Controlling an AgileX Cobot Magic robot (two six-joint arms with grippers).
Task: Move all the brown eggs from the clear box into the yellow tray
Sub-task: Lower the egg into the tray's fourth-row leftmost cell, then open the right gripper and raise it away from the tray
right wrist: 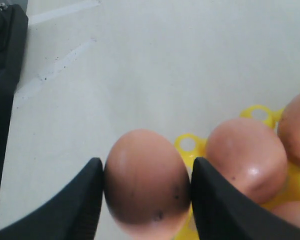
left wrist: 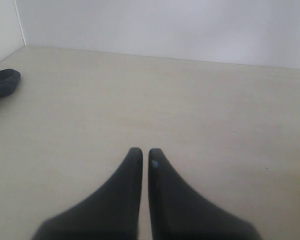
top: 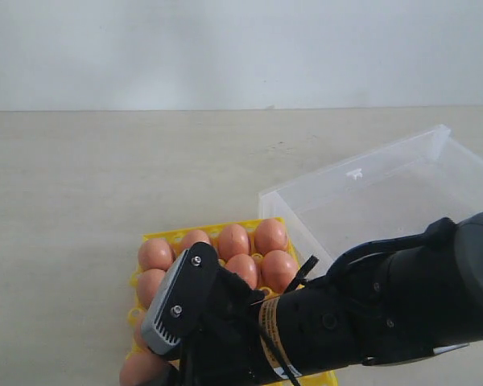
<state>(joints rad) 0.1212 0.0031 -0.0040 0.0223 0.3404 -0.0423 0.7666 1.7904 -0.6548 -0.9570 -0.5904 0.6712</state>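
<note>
My right gripper (right wrist: 146, 165) is shut on a brown egg (right wrist: 146, 182), one finger on each side of it. The egg hangs over the edge of the yellow tray (right wrist: 187, 145), next to another egg (right wrist: 245, 157) seated in a socket. In the exterior view the held egg (top: 141, 368) shows at the tray's near left corner, below the right arm (top: 346, 322). Several brown eggs (top: 233, 240) fill the far sockets of the yellow tray (top: 157, 238). The clear box (top: 386, 193) stands at the right; no egg shows in its visible part. My left gripper (left wrist: 145, 152) is shut over bare table.
The right arm crosses low over the near half of the tray and hides those sockets and the box's near corner. A dark rounded object (left wrist: 2, 82) lies on the table at the edge of the left wrist view. A white wall backs the table.
</note>
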